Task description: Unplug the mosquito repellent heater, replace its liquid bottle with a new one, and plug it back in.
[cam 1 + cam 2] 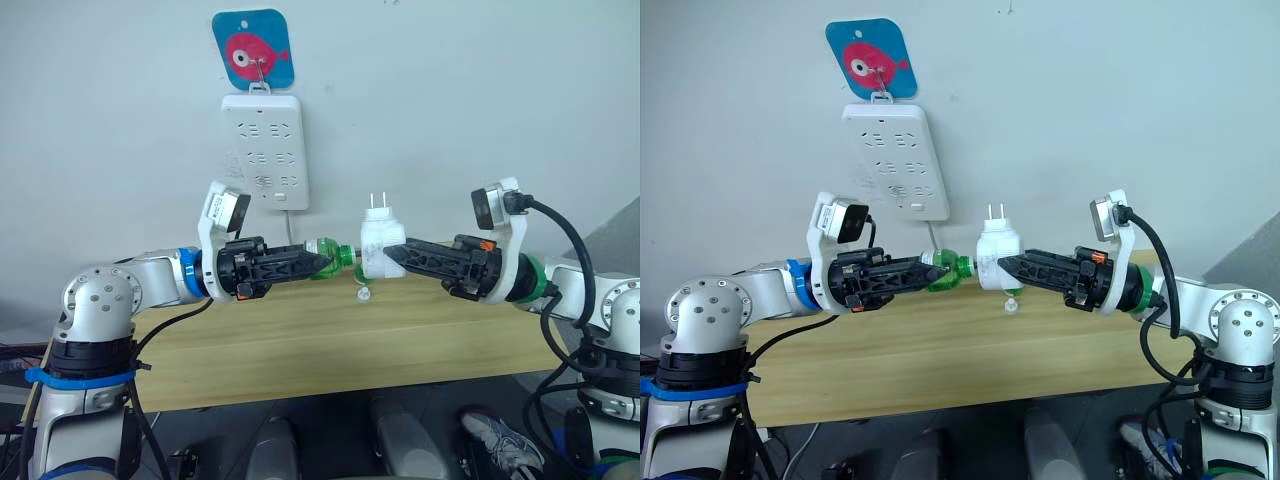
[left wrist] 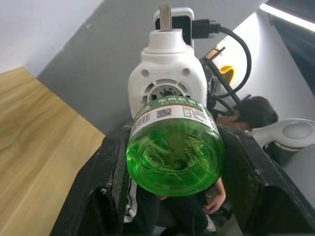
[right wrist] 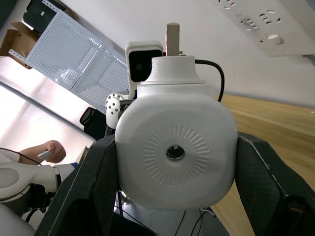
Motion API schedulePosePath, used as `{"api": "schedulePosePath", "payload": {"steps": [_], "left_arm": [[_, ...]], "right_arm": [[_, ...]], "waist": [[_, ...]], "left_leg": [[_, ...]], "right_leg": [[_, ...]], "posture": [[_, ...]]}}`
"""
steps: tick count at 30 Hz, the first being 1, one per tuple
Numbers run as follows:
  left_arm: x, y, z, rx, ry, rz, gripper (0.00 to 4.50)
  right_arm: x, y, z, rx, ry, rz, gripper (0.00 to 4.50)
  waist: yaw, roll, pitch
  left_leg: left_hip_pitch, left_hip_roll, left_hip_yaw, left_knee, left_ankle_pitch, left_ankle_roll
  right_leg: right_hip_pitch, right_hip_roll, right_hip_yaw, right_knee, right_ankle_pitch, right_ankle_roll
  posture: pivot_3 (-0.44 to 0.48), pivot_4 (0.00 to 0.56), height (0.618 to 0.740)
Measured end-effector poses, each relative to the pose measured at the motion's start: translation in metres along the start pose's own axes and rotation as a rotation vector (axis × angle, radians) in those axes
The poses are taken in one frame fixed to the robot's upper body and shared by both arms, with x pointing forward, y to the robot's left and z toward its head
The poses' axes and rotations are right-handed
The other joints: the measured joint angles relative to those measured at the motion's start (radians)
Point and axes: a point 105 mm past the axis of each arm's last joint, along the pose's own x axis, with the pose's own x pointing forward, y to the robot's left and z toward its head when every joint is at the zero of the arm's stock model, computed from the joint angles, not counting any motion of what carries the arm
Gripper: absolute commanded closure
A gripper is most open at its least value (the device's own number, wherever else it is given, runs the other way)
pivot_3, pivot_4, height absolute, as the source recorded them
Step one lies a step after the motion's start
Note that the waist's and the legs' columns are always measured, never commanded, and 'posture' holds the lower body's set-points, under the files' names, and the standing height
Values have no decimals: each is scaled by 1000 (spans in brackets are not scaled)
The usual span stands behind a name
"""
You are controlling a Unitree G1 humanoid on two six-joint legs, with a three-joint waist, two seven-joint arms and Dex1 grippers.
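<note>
The mosquito repellent heater (image 1: pixel 374 240) is a white rounded unit held in the air above the table, prongs (image 1: pixel 378 203) pointing up. My right gripper (image 1: pixel 392 254) is shut on its sides; the right wrist view shows its round-holed face (image 3: pixel 174 152) between the fingers. The liquid bottle (image 1: pixel 334 253) is green and lies sideways, with my left gripper (image 1: pixel 322 262) shut on it. Its neck meets the heater's face toward my left gripper. I cannot tell whether the neck sits inside. The bottle's base (image 2: pixel 174 157) faces the left wrist camera.
A white power strip (image 1: pixel 263 150) hangs on the wall from a blue fish hook (image 1: pixel 252 48), above and behind the grippers. A small clear cap (image 1: pixel 362 295) lies on the wooden table (image 1: pixel 300 350) under the heater. A person's hand (image 3: pixel 49 150) shows far off.
</note>
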Motion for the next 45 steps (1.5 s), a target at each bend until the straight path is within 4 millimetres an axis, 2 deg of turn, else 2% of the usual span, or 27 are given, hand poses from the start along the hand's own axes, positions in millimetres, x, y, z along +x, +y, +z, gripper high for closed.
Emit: {"api": "schedulePosePath", "payload": {"steps": [12, 24, 28, 29, 39, 45], "left_arm": [[9, -2, 1, 6, -6, -43, 2227], [12, 3, -6, 24, 33, -46, 2227], [19, 1, -9, 26, 36, -79, 2227], [22, 1, -11, 25, 37, -87, 2227], [25, 7, -5, 36, -20, -41, 2227], [25, 14, -1, 19, -65, -8, 2227]], "right_arm": [[2, 6, 0, 7, 16, 20, 1589], [0, 4, -6, 19, 63, -10, 1589], [4, 10, -13, 55, 102, 19, 204], [6, 12, -16, 67, 117, 32, 0], [3, 8, -15, 77, 103, -16, 0], [-4, 15, -27, 26, 191, -21, 0]], "waist": [[0, 0, 0], [1, 0, 0], [1, 0, 0], [1, 0, 0], [1, 0, 0], [3, -1, 0]], "left_leg": [[0, 0, 0, 0, 0, 0], [0, 0, 0, 0, 0, 0], [0, 0, 0, 0, 0, 0], [0, 0, 0, 0, 0, 0], [0, 0, 0, 0, 0, 0], [-1, 0, 0, 1, 0, 0]], "right_leg": [[0, 0, 0, 0, 0, 0], [0, 0, 0, 0, 0, 0], [0, 0, 0, 0, 0, 0], [0, 0, 0, 0, 0, 0], [0, 0, 0, -1, 0, 0], [0, 0, 0, -1, 0, 0]], "posture": [[-167, 181, 725], [-171, 182, 725], [-171, 184, 725], [-171, 185, 725], [-176, 188, 725], [-179, 190, 725]]}}
